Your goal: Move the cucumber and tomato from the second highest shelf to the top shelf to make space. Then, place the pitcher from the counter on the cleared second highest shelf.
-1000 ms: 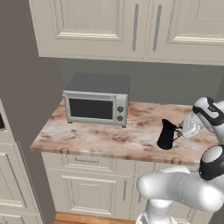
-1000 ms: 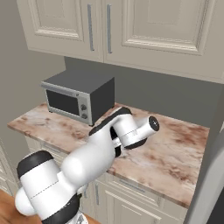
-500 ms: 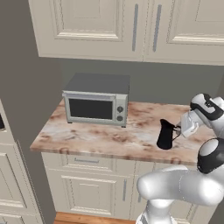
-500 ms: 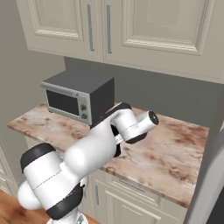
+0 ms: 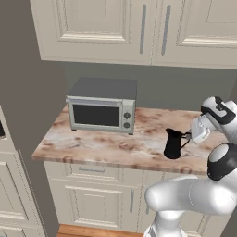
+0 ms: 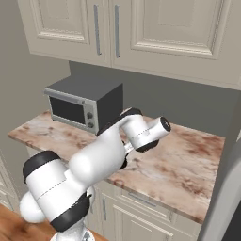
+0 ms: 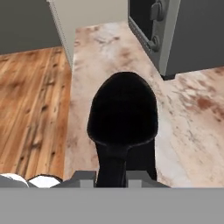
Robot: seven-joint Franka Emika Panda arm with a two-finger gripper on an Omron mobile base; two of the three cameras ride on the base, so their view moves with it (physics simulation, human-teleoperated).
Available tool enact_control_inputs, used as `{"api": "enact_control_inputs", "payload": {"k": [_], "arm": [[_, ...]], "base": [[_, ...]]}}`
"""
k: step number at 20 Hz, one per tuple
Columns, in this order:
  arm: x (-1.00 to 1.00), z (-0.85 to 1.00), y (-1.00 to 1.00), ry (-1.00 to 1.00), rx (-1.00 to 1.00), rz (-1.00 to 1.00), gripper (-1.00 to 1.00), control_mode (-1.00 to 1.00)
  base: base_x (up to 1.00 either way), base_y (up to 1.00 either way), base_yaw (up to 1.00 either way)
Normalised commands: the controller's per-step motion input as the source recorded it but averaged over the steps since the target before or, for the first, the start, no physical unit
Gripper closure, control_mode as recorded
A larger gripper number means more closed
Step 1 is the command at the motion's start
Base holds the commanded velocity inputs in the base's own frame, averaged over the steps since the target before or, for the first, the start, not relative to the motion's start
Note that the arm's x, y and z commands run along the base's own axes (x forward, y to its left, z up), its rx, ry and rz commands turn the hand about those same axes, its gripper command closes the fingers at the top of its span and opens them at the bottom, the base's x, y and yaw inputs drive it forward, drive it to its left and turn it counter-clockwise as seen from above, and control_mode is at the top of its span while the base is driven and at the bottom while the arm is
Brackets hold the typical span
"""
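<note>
Pitcher (image 5: 174,144) upright on the counter (image 5: 102,146), toward its front edge, well right of the microwave (image 5: 102,105). Long axis vertical; handle turned to the right, straight at the gripper (image 5: 191,134). In hand view, pitcher (image 7: 123,127) dead ahead, handle running down between the fingertips (image 7: 82,177). Gripper closed on the handle. Next move judged a straight lift, keeping the pitcher upright.

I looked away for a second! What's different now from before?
The claw moved in and squeezed shut on the pitcher's handle. The pitcher still stands on the counter, and the microwave hasn't moved.
</note>
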Motion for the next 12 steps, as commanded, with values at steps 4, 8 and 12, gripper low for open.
{"api": "enact_control_inputs", "payload": {"k": [4,8,12], "arm": [[-0.49,0.13,0.44,0.00,0.00,-0.01,1.00,-1.00],[-0.90,0.72,0.51,-0.03,0.00,-0.15,1.00,-1.00],[-0.98,0.73,0.51,-0.01,0.00,-0.39,1.00,-1.00]], "base": [[0.00,0.00,0.00],[0.00,0.00,0.00],[0.00,0.00,0.00]]}}
